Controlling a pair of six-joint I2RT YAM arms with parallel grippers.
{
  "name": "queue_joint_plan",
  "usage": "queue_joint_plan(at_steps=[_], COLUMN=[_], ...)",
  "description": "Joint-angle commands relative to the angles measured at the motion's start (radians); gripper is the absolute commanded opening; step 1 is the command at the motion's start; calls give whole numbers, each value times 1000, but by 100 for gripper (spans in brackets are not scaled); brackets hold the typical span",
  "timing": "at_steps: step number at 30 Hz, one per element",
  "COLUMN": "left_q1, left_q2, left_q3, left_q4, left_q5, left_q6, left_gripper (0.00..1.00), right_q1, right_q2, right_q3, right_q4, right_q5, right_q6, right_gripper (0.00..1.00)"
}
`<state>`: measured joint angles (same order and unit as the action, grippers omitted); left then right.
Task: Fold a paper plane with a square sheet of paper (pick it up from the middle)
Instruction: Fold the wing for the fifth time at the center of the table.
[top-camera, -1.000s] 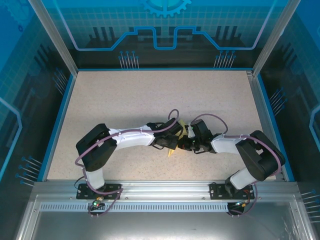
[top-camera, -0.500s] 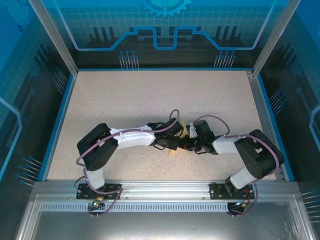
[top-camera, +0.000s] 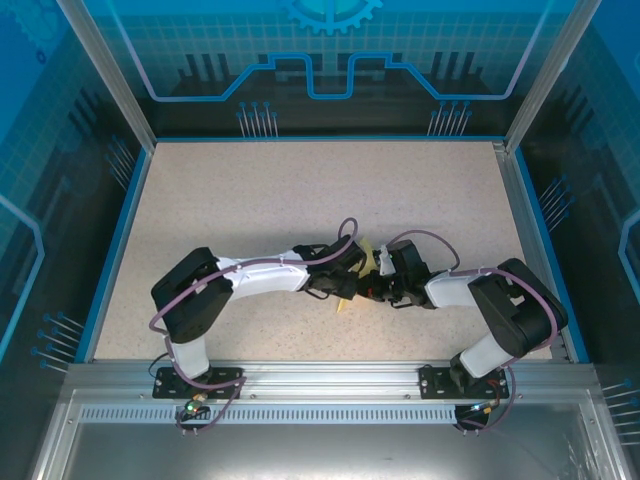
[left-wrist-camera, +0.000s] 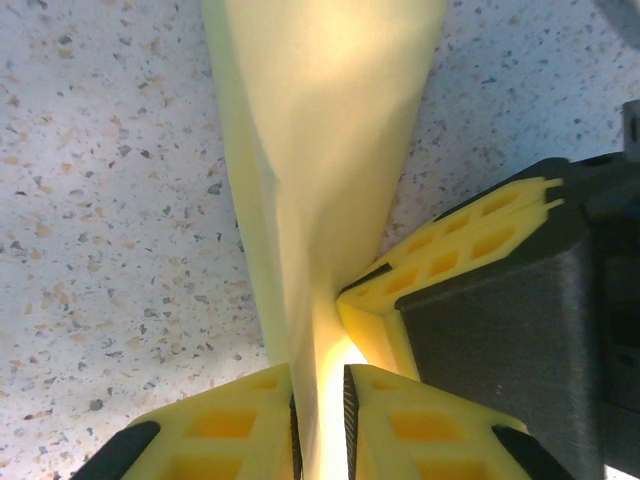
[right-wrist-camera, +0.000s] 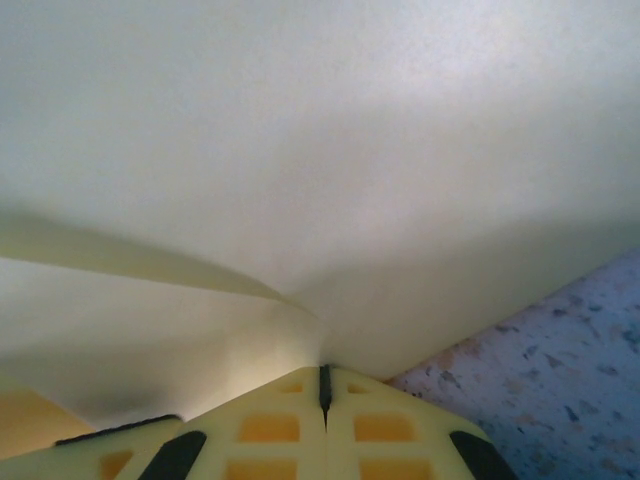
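text: we read none | numbers: none | brands: none | signs: we see a gear emblem (top-camera: 331, 12) on the back panel (top-camera: 330, 70), without lettering

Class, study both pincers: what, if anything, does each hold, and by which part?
Only the right holds the folded yellow paper. The left pincer has its narrow end between part-open fingers, not pinched; the right pincer pinches an edge right beside it.

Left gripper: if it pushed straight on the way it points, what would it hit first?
The left gripper has the yellow paper between its part-open fingers, which runs straight ahead; beyond it, probably the table, depth unclear.
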<state>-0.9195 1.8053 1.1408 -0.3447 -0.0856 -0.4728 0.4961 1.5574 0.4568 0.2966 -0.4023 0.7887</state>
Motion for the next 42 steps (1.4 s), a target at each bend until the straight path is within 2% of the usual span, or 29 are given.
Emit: queue_joint_plan(at_steps=[1,6,15,21,28,42], left_q1=[-5,-6,-5,-8,-15,-15], left_q2=[-56,-59,-55,-16,17,57], left_q3=[-25,-33,-36,-12,6,40], left_q4=[-19,-22,-30,-51,-66,-20], left_q5=[-15,-9,-20,-22,-52,-3], left_q6=[-23,-24,-20,12,35,9], left_gripper=[21,19,5,0,0,0], right_q1=[-14,-13,-15,-15,-16,-19], right_q2=[30,30,26,27,30,36], right_q3=[-8,-4,-8,-10,-17,-29], right_q4=[-14,-17,-17,-13,-5,24], right_q5=[33,30,28,26,25,12], right_q6=[-13,-16,-17,-19,-17,-12], right_gripper=[2,2,2,2,2,1])
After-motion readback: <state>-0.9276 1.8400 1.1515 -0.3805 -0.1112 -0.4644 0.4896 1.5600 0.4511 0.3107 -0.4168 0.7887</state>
